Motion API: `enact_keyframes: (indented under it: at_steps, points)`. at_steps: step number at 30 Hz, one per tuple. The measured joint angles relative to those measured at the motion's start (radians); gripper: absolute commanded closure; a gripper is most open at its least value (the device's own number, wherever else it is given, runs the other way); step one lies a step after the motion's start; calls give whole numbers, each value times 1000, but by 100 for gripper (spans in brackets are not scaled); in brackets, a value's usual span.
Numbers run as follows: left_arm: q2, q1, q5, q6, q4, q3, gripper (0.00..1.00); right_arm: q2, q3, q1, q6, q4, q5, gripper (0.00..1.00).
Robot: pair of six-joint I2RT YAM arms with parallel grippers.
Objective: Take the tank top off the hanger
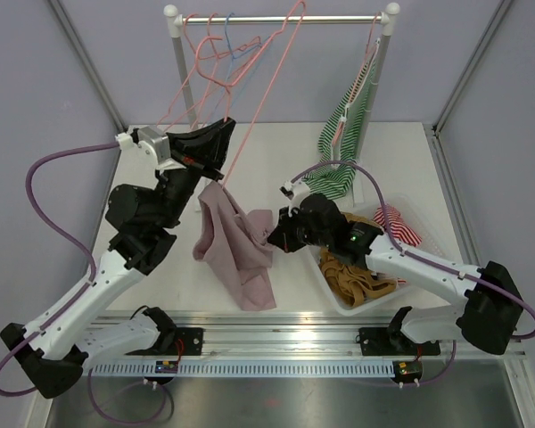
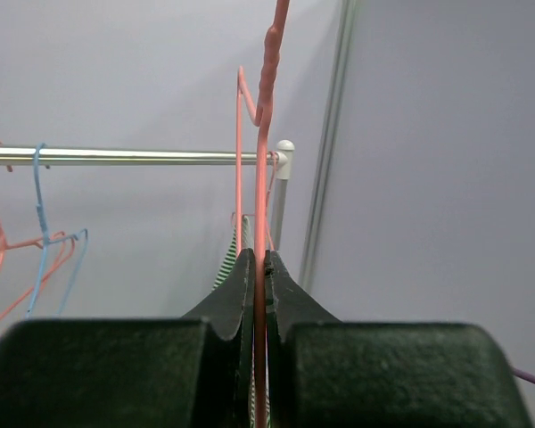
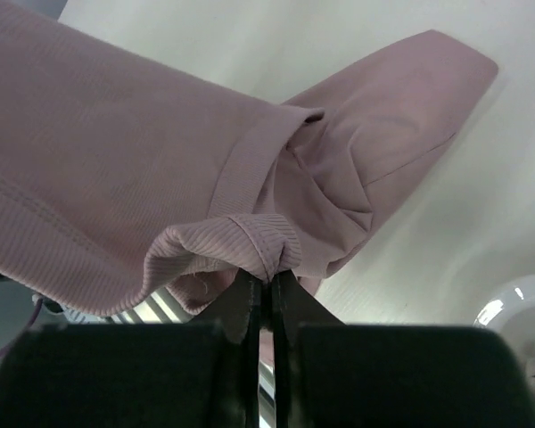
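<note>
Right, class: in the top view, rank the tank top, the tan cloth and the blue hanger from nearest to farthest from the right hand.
1. Tank top: pinched in the right hand, hanging to its left.
2. Tan cloth: in the bin, to the hand's right.
3. Blue hanger: up on the rail at the back.

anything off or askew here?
Yes. The pink hanger slants steeply instead of hanging level, clamped in the shut left pincer. The tank top is bunched at its low end, drooping to the table, its ribbed edge pinched by the right pincer.
</note>
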Motion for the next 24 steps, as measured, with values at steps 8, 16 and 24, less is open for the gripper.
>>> enact_keyframes:
  at_steps: [8,16,24]
  points:
    - [32,0,-78,72,179,-161,100,118,67,73,30,-106,238,90]
    - [145,0,-190,83,-124,56,100,117,26,82,71,-134,281,1]
    - [347,19,-260,72,-453,365,100,-51,2,83,82,-125,231,0]
